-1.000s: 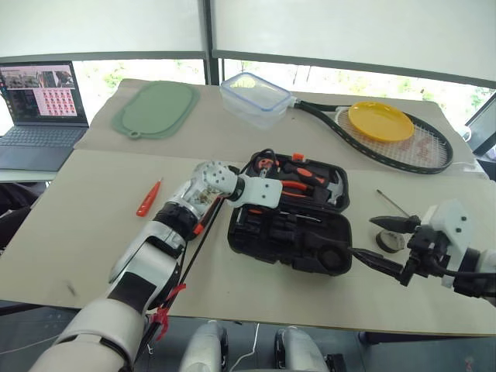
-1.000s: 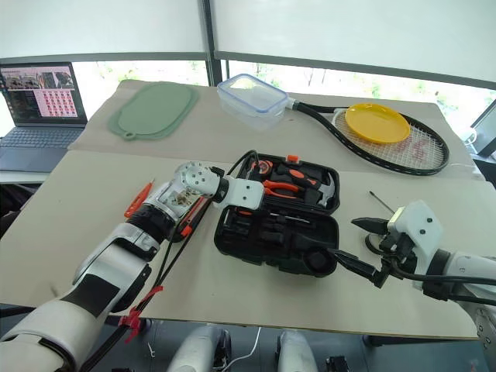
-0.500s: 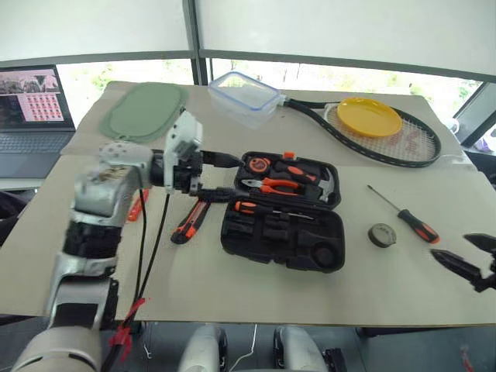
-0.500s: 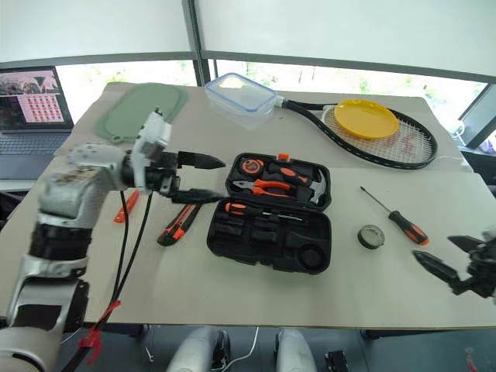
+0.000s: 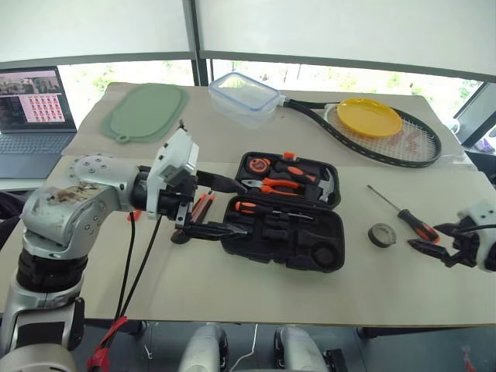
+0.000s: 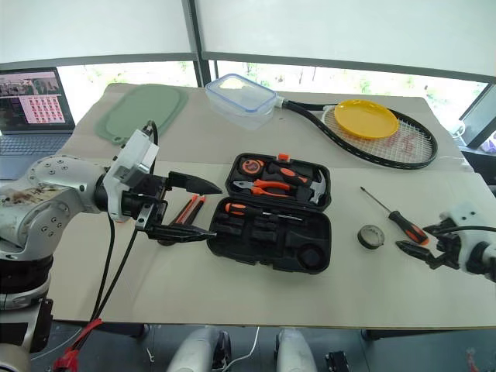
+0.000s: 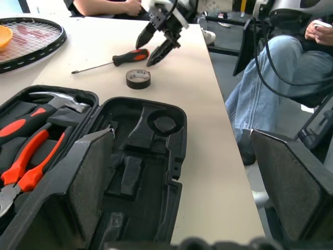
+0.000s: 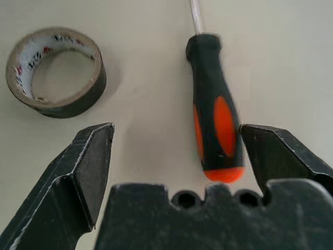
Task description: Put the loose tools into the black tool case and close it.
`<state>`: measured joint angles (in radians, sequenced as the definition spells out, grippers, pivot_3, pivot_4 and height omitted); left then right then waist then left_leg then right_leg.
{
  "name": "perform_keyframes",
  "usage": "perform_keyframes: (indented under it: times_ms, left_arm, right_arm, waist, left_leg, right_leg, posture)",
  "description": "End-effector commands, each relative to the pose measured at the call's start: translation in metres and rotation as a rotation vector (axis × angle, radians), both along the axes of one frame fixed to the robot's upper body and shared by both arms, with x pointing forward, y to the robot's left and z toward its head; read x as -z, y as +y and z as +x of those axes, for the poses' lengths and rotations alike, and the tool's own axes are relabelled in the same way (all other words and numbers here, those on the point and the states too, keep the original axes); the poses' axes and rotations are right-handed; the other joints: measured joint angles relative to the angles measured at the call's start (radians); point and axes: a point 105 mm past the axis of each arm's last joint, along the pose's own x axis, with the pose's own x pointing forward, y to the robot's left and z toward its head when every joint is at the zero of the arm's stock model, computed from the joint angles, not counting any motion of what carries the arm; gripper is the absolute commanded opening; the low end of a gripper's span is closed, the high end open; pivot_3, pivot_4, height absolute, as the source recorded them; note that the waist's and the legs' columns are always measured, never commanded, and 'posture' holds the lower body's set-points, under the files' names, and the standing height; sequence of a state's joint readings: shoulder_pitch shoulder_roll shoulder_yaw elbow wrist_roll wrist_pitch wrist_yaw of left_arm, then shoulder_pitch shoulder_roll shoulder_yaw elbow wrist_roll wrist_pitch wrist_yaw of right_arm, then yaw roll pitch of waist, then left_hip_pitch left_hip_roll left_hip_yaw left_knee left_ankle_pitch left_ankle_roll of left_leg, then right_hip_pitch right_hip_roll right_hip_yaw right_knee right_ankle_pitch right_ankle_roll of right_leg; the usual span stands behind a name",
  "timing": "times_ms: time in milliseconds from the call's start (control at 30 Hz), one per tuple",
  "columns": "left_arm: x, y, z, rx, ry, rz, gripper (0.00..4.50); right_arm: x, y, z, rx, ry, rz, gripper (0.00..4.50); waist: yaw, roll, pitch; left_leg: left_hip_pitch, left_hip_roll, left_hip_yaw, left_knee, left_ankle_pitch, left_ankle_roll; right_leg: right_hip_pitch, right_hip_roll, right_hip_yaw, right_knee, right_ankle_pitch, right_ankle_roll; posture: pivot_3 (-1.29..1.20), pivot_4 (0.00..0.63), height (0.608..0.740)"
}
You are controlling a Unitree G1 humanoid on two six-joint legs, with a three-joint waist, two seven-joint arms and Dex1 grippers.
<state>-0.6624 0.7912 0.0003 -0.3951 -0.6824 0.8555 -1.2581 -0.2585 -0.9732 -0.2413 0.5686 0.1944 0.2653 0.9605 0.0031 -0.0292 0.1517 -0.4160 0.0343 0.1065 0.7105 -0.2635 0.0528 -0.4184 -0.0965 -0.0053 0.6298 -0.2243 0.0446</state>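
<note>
Two grippers gape empty: left gripper beside open black tool case mid-table, right gripper straddling screwdriver at right. Off-centre closing could roll handle away.

tool case: black all over, moulded plastic, orange latch at the far edge
pliers: orange grips, steel jaws, seated in the case
screwdriver in the case: black-orange handle
loose screwdriver: black handle with orange ovals and an orange end cap
utility knife: black and orange
tape roll: dark outside, pale inside with tiny red and black print
plate: plain yellow
racket: black frame, white strings, red marking
mat: sage green
food box: clear, blue-trimmed lid
table: beige
</note>
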Motion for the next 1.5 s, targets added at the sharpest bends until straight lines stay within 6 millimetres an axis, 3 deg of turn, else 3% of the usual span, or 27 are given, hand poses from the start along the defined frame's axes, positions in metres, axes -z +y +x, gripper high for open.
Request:
perform_keyframes:
  times_ms: [33,300,400,467,533,633,733,900,1133,1333,1500]
  left_arm:
    - [-0.009,-0.001,-0.002,0.005,-0.057,0.001,4.5]
    - [-0.006,0.001,0.006,-0.027,-0.077,0.017,4.5]
    - [-0.004,0.003,0.007,-0.037,-0.076,0.025,4.5]
    - [-0.002,0.006,0.007,-0.045,-0.069,0.035,4.5]
    - [0.002,0.01,0.006,-0.049,-0.059,0.055,4.5]
    - [0.007,0.015,0.002,-0.043,-0.047,0.086,4.5]
    - [0.013,0.019,-0.002,-0.025,-0.036,0.125,4.5]
    - [0.019,0.026,-0.009,-0.004,-0.008,0.179,4.5]
    - [0.018,0.029,-0.005,-0.04,-0.044,0.179,4.5]
    - [0.017,0.029,-0.004,-0.058,-0.06,0.169,4.5]
    - [0.017,0.029,-0.003,-0.065,-0.068,0.168,4.5]
  right_arm:
    - [0.003,-0.003,0.007,0.042,-0.024,0.033,3.75]
    - [0.0,-0.004,-0.001,0.057,-0.068,0.12,1.09]
    - [-0.019,-0.006,0.001,0.067,-0.138,0.159,1.01]
    - [-0.044,0.008,0.005,0.003,-0.204,0.197,1.01]
    - [-0.07,0.042,0.01,-0.144,-0.252,0.236,1.01]
    - [-0.09,0.099,0.009,-0.373,-0.253,0.262,1.01]
    - [-0.086,0.156,0.004,-0.634,-0.187,0.194,1.01]
    - [-0.067,0.22,0.009,-0.911,-0.089,0.067,1.01]
    - [-0.048,0.22,0.019,-1.004,-0.021,-0.107,1.01]
    - [-0.038,0.2,0.028,-0.935,0.031,-0.157,1.01]
    - [-0.035,0.192,0.019,-0.937,0.068,-0.155,1.01]
  waist:
    - [-0.001,0.0,0.0]
    - [-0.006,0.0,0.0]
    - [-0.006,0.0,0.0]
    - [-0.007,0.002,0.0]
    - [-0.012,0.005,0.0]
    - [-0.019,0.005,0.0]
    - [-0.017,0.005,0.0]
    - [-0.013,0.004,0.001]
    - [0.013,0.004,0.001]
    - [0.006,0.004,0.001]
    - [0.01,0.004,0.001]
  left_leg:
    - [0.0,0.0,0.0,0.0,0.0,0.0]
    - [0.0,0.001,0.0,-0.001,0.002,-0.003]
    - [0.0,0.001,0.001,-0.001,0.001,-0.002]
    - [0.0,0.001,0.002,-0.001,0.001,-0.002]
    - [0.0,0.001,0.002,-0.001,0.001,-0.002]
    - [0.001,0.002,0.003,-0.005,0.001,-0.003]
    - [0.003,0.002,0.004,-0.008,0.002,-0.004]
    - [0.002,0.001,0.005,-0.008,0.002,-0.003]
    - [0.0,0.0,0.006,-0.007,0.002,-0.003]
    - [0.0,0.0,0.006,-0.007,0.002,-0.003]
    - [0.0,0.0,0.006,-0.007,0.002,-0.003]
  right_leg:
    - [0.0,0.0,0.0,0.0,0.0,0.0]
    - [0.0,0.001,0.0,0.0,0.0,0.0]
    - [0.0,0.001,0.001,0.0,0.0,0.0]
    - [-0.001,0.001,0.002,0.0,0.0,0.0]
    - [-0.002,0.001,0.003,0.0,0.0,0.0]
    - [-0.003,0.003,0.005,0.0,0.0,0.0]
    - [-0.004,0.003,0.006,0.0,0.0,-0.001]
    - [-0.004,0.003,0.006,0.0,0.0,-0.001]
    - [-0.005,0.002,0.006,-0.002,-0.001,0.0]
    - [-0.006,0.003,0.006,-0.001,-0.001,0.0]
    - [-0.005,0.002,0.006,-0.001,-0.001,0.0]
  posture:
    - [0.0,0.15,0.738]
    - [0.0,0.15,0.738]
    - [0.0,0.15,0.738]
    - [0.0,0.15,0.738]
    - [0.0,0.15,0.738]
    - [0.0,0.15,0.738]
    - [0.0,0.15,0.738]
    - [0.0,0.15,0.738]
    - [0.0,0.15,0.738]
    - [0.0,0.15,0.738]
    - [0.0,0.15,0.738]
